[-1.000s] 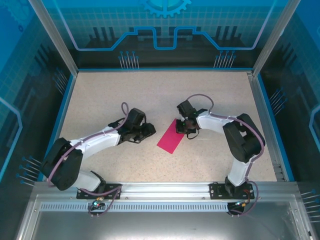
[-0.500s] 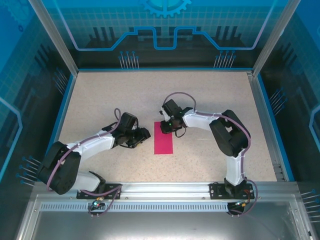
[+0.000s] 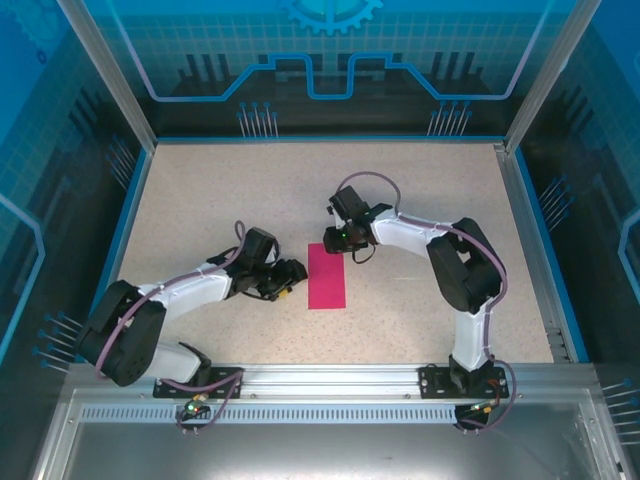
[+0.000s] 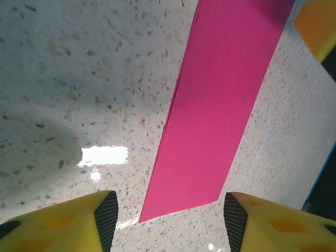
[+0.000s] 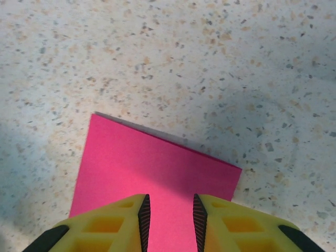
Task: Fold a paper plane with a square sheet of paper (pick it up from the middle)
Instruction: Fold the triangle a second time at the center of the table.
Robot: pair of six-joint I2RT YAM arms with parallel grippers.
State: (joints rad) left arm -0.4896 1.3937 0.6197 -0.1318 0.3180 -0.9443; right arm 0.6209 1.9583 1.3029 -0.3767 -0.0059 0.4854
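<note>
Speckled beige counter point(image 3: 200, 190) inside blue panel walls point(image 3: 420, 60). The magenta sheet of paper point(image 3: 327, 278) lies flat at centre as a narrow rectangle. The right gripper point(image 3: 335, 244) sits over its far end, jaws drawn to a narrow slit; arm reaching left. The left gripper point(image 3: 292, 277) is just beside the paper's left edge, low, jaws spread wide. Nothing between them.

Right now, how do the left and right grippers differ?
The left gripper gapes wide; the right gripper leaves a narrow gap. The left sits beside the left edge of the paper, the right over its far end. Both are yellow-tipped and hold nothing.
</note>
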